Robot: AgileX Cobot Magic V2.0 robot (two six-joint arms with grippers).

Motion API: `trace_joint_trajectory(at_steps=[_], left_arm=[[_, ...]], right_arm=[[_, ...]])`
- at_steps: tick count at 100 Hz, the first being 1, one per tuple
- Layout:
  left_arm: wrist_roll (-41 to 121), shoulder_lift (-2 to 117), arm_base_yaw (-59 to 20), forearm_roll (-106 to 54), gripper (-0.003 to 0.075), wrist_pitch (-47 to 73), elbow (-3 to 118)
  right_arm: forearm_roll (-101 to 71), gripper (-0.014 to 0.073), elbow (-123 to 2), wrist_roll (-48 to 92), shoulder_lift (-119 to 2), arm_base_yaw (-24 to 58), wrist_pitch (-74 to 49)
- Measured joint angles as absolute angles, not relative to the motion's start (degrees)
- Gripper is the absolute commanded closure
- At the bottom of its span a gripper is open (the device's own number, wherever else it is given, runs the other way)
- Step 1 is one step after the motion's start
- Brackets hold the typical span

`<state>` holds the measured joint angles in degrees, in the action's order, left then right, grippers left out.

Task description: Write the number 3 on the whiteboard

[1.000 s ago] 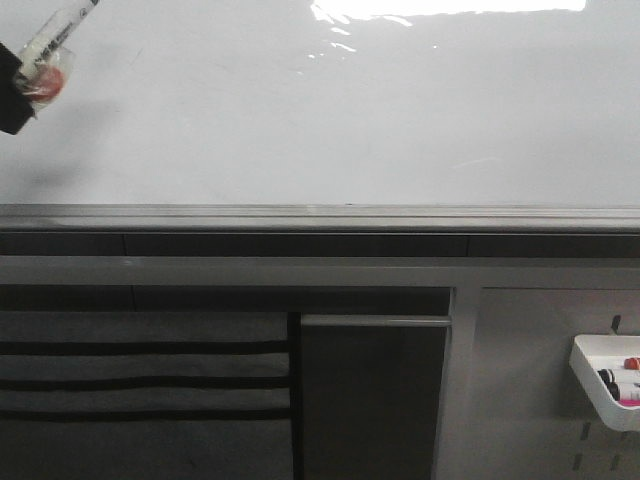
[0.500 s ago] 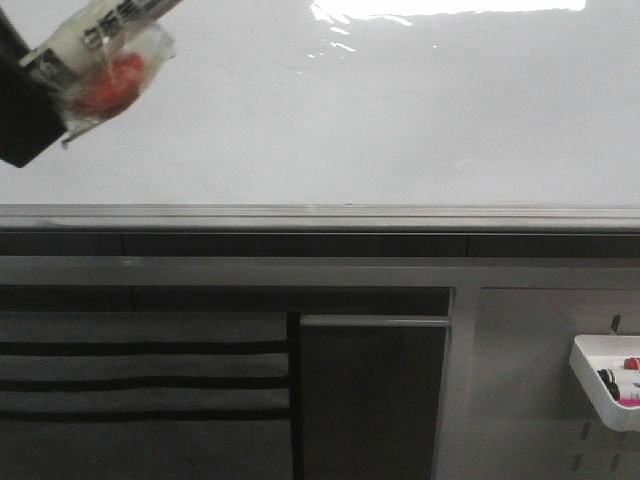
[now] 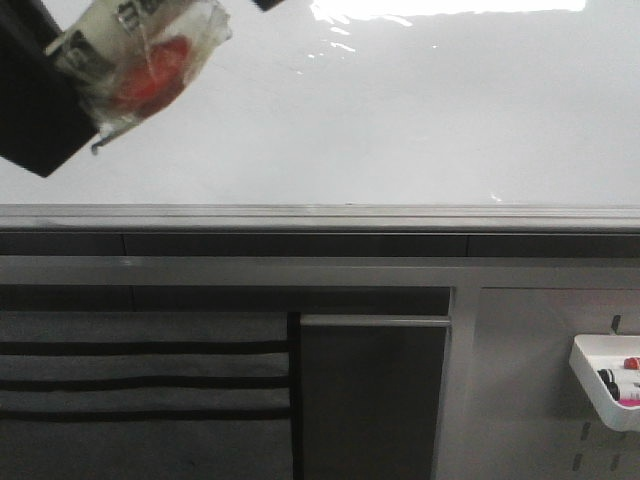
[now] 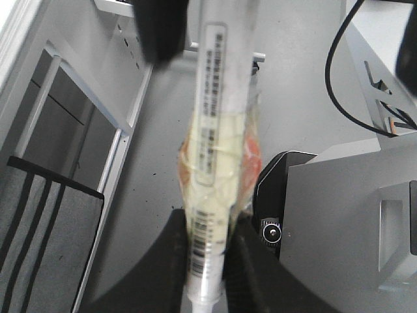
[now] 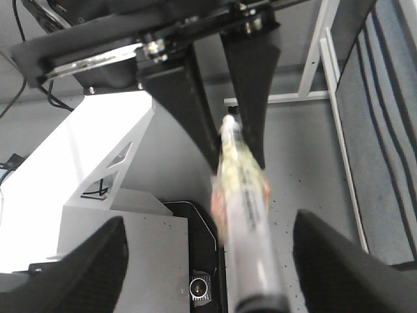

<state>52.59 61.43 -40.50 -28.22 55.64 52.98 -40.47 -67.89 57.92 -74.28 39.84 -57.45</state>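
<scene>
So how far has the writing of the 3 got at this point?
Nothing is written: the whiteboard shows only glare. The left gripper is shut on the marker at the board's upper left; the right gripper is open around it. The whole digit remains.

The left gripper point(image 3: 60, 75) holds a marker point(image 3: 130, 50) before the whiteboard's point(image 3: 400, 120) upper left; a tray point(image 3: 600, 385) hangs lower right.

Marker point(image 4: 212, 169) label print: illegible.

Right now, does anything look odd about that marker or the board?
Yes. The marker in the left claw is bundled in clear tape or film with something red, an odd wrapping. The whiteboard is blank, no 3 yet.
</scene>
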Motion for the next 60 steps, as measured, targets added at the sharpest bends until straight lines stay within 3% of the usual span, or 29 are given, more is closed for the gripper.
trace_joint_trajectory(at_steps=[60], left_arm=[[52.7,61.4,-40.5,-28.2,0.0739,55.5,53.0]], right_arm=[[-40.2,0.0391,-71.0,57.9,-77.7,40.5,-57.1]])
